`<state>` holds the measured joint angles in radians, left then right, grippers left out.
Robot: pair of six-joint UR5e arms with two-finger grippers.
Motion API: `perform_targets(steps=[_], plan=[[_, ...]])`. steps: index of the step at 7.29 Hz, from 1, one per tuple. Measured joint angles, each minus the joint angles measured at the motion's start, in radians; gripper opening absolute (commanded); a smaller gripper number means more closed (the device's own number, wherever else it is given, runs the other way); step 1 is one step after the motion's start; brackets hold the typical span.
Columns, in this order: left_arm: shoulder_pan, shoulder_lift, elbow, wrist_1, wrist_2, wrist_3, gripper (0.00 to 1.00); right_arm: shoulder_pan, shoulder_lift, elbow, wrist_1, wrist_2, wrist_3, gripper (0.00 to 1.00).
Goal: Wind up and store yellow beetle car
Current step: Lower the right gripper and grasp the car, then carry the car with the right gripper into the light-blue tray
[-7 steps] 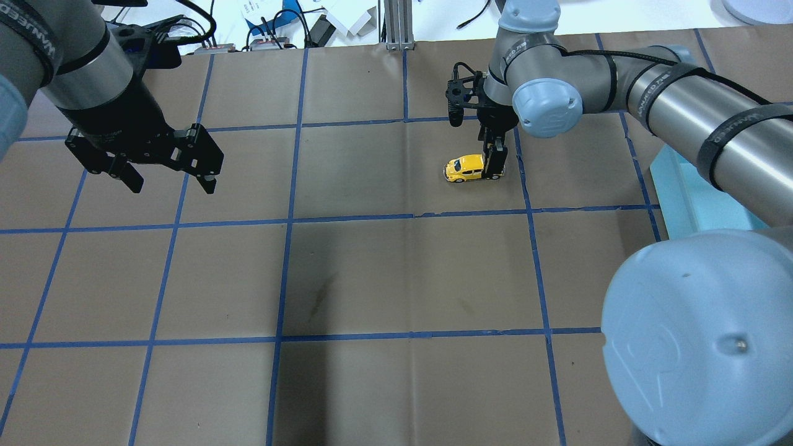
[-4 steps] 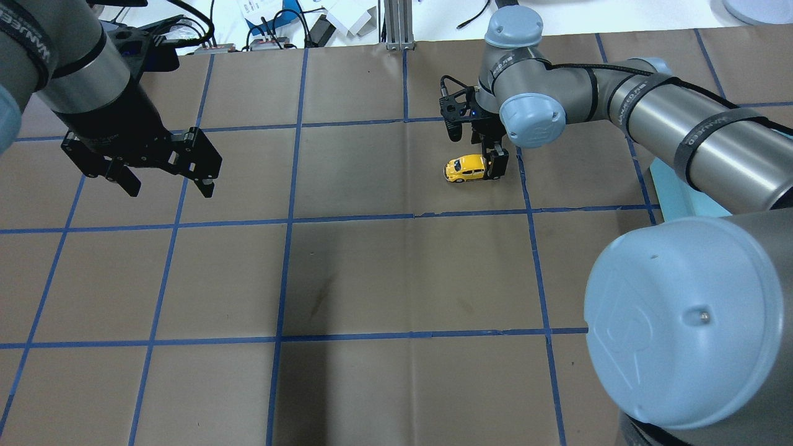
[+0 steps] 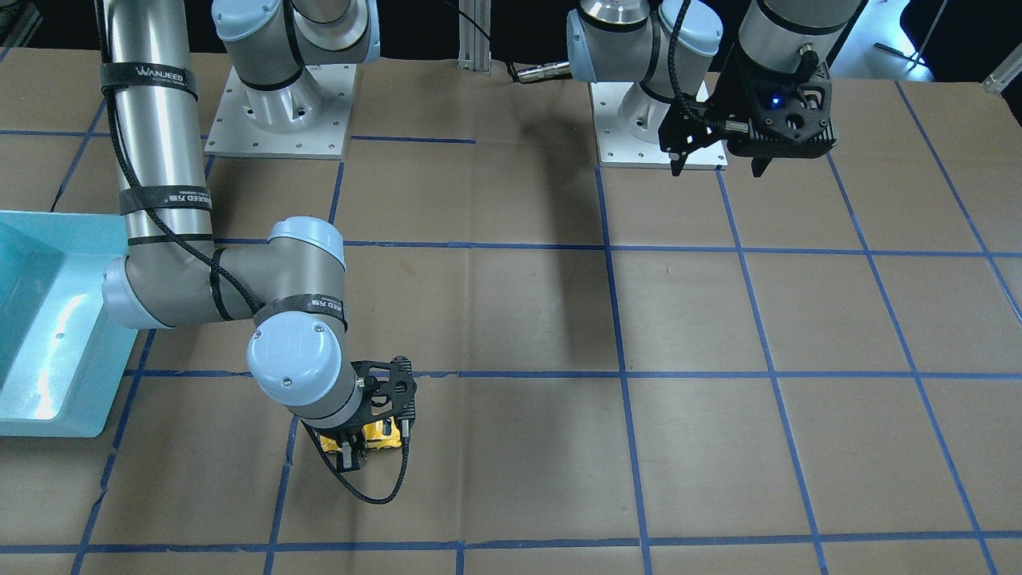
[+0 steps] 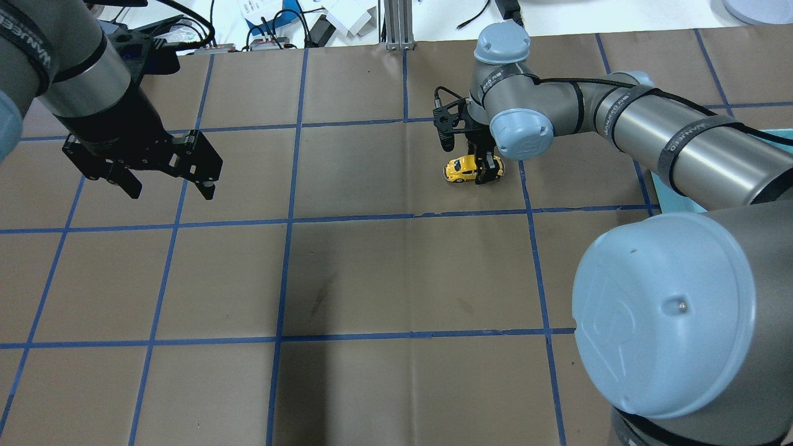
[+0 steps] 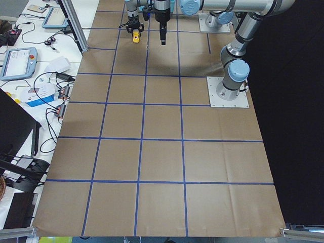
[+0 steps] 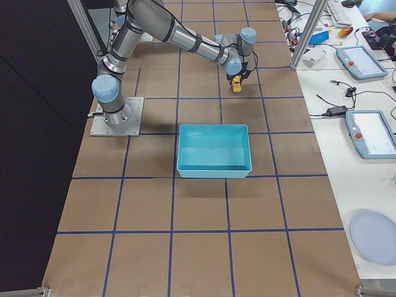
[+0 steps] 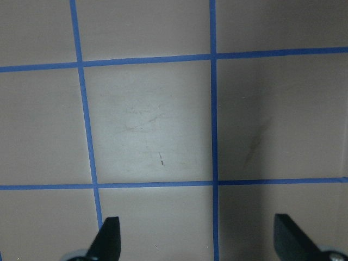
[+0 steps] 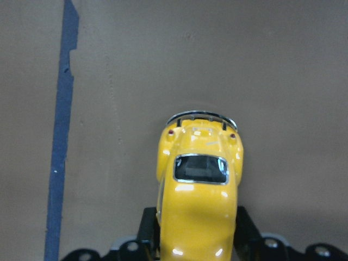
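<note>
Right gripper [image 4: 486,174] is clamped around the yellow beetle car [image 4: 460,169]. The car's outside the teal bin [image 6: 215,171], a bit beyond it, and looks like it's resting on the brown paper. Left gripper [image 4: 170,188] hangs spread wide, farther from the bin.

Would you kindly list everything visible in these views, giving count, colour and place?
table: one, brown paper with a blue tape grid, under everything.
yellow beetle car: one, yellow, on the paper right of centre in the overhead view.
tray: one, light blue, at the robot's right, apart from the car.
tablets: two, grey, on the white bench beyond the paper.
left gripper: one, black, open, above the paper, holding nothing.
right gripper: one, black, closed on the car's sides.
</note>
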<state>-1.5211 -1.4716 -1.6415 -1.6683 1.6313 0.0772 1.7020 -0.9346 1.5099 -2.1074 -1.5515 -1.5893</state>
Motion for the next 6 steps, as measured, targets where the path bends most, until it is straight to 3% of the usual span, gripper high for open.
perform_targets(steps=[3,6], plan=[[-0.001,0.002,-0.003,0.0,-0.003,-0.001,0.99,-0.015,-0.031,-0.009,-0.001,-0.005,0.022,0.08],[-0.001,0.002,-0.003,0.001,-0.003,-0.001,0.99,-0.125,-0.185,0.033,0.023,-0.052,0.279,0.01]])
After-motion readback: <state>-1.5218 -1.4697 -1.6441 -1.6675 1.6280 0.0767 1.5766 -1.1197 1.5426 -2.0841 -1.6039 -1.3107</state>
